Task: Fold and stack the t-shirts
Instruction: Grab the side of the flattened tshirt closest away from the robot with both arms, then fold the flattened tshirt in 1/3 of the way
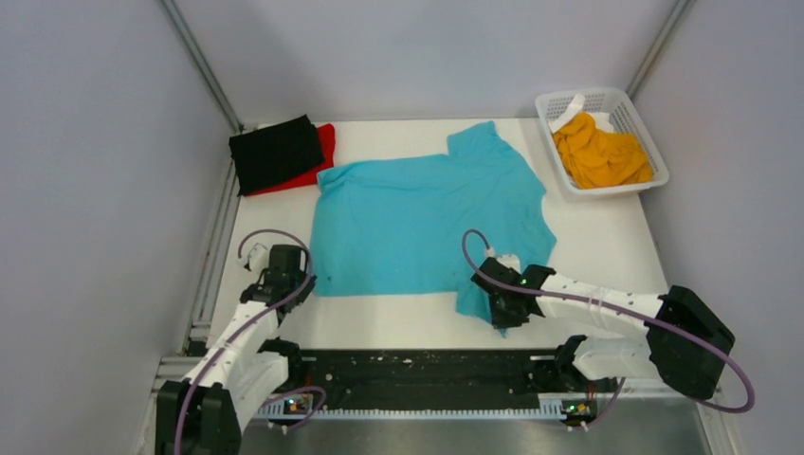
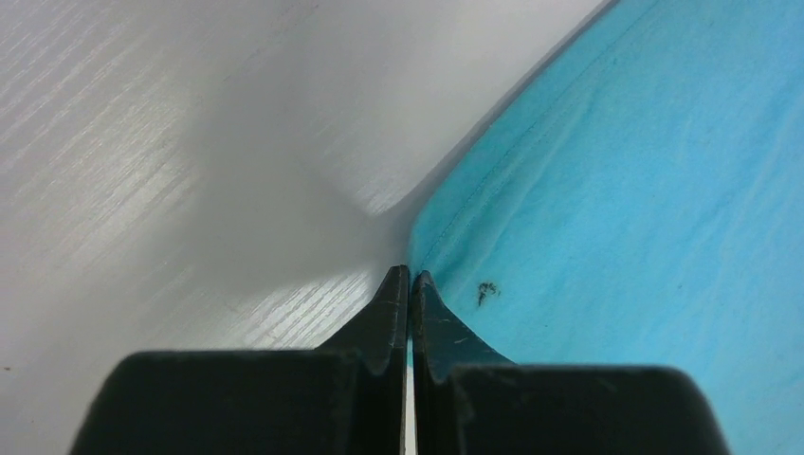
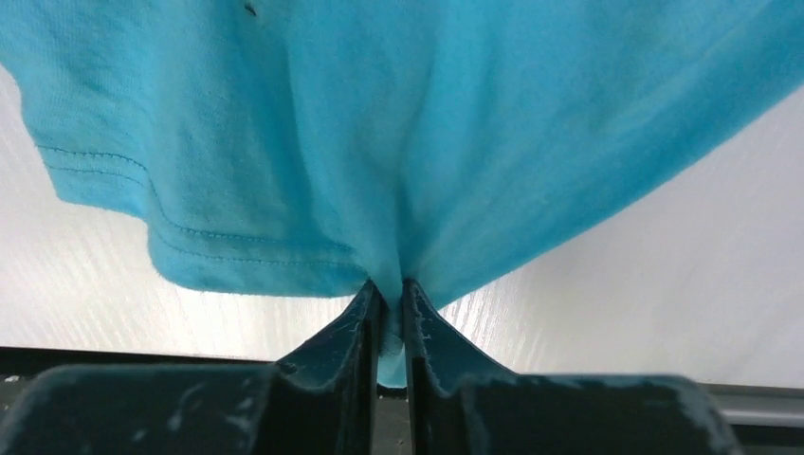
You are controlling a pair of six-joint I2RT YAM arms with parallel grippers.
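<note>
The turquoise-blue t-shirt (image 1: 427,218) lies spread flat in the middle of the table. My left gripper (image 1: 301,284) (image 2: 410,275) is shut at the shirt's near-left hem corner (image 2: 645,190), with a sliver of blue cloth between its fingers. My right gripper (image 1: 502,318) (image 3: 389,284) is shut on a bunched pinch of the shirt's near-right sleeve (image 3: 379,123), just above the table. A folded black t-shirt (image 1: 275,152) rests on a folded red t-shirt (image 1: 325,142) at the far left. The orange-yellow t-shirt (image 1: 599,152) lies crumpled in the basket.
The white mesh basket (image 1: 607,92) stands at the far right corner, with a white cloth (image 1: 569,106) beside the orange-yellow shirt. A black rail (image 1: 417,374) runs along the near table edge between the arm bases. Grey walls close in both sides.
</note>
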